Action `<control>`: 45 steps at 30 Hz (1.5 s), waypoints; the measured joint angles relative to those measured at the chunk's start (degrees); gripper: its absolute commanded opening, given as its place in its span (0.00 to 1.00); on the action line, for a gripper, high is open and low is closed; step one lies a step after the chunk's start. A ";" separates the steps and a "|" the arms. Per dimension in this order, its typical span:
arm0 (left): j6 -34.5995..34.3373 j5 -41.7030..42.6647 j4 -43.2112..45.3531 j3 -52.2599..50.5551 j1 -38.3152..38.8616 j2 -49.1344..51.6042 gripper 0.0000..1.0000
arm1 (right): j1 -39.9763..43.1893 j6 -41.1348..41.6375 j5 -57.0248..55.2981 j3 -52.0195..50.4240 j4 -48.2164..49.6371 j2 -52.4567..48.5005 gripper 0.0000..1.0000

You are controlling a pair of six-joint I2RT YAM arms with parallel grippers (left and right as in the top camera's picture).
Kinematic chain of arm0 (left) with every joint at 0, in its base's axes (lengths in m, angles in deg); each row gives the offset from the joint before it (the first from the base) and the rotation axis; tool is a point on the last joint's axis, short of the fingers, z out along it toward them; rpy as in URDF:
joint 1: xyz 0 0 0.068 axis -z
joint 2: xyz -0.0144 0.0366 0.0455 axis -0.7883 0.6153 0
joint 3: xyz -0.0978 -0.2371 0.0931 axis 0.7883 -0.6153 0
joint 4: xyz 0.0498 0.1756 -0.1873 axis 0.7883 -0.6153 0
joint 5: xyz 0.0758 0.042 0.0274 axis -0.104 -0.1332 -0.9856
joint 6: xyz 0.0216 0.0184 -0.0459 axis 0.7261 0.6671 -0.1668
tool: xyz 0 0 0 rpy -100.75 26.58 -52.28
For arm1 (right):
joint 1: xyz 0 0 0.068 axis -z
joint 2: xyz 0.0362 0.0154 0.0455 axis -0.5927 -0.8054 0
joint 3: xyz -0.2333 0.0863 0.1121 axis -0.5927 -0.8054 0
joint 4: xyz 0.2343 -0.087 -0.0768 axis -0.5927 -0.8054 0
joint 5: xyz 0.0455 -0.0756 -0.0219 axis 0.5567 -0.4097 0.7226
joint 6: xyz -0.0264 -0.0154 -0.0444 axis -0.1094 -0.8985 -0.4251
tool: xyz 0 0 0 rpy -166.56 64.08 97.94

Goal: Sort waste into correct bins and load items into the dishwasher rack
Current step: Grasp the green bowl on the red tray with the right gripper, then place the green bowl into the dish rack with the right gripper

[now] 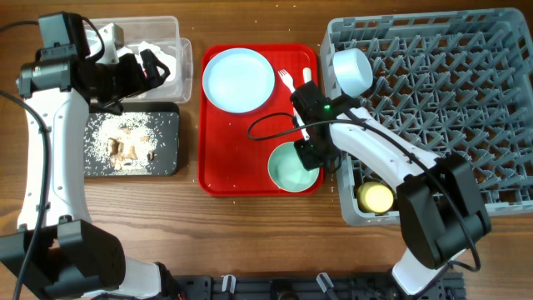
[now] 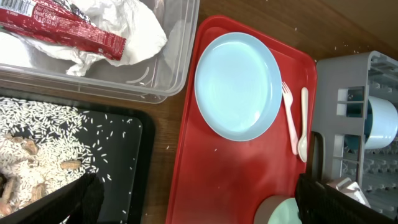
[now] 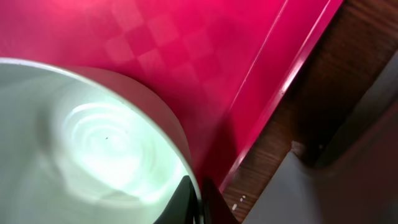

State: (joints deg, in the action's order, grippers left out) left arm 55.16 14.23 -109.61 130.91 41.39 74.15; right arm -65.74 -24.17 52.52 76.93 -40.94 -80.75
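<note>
Jaws: right gripper (image 3: pixel 198 202) pinches mint green bowl (image 3: pixel 93 143); left gripper (image 1: pixel 160 71) spread

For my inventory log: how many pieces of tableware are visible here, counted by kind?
plate: 1
bowls: 2 (mint green bowl, light blue bowl)
cup: 1
fork: 1
spoon: 1
Total: 6

Lab tabletop rig: wooden table (image 1: pixel 250 225) with dishwasher rack (image 1: pixel 466 75).
</note>
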 measured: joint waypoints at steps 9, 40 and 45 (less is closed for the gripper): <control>0.00 0.00 0.07 0.00 0.00 0.00 1.00 | -0.24 10.84 -12.35 16.74 -16.79 16.61 0.04; 0.00 0.00 0.00 0.00 0.00 0.00 1.00 | 5.60 12.63 -66.38 14.21 -16.57 0.26 0.04; 0.00 -0.02 0.00 0.00 0.00 0.00 1.00 | 5.55 12.26 -62.03 14.23 -18.29 0.26 0.04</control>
State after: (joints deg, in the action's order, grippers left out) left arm 55.16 14.21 -109.61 130.91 41.39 74.15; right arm -60.19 -11.91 -9.51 91.16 -59.23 -80.48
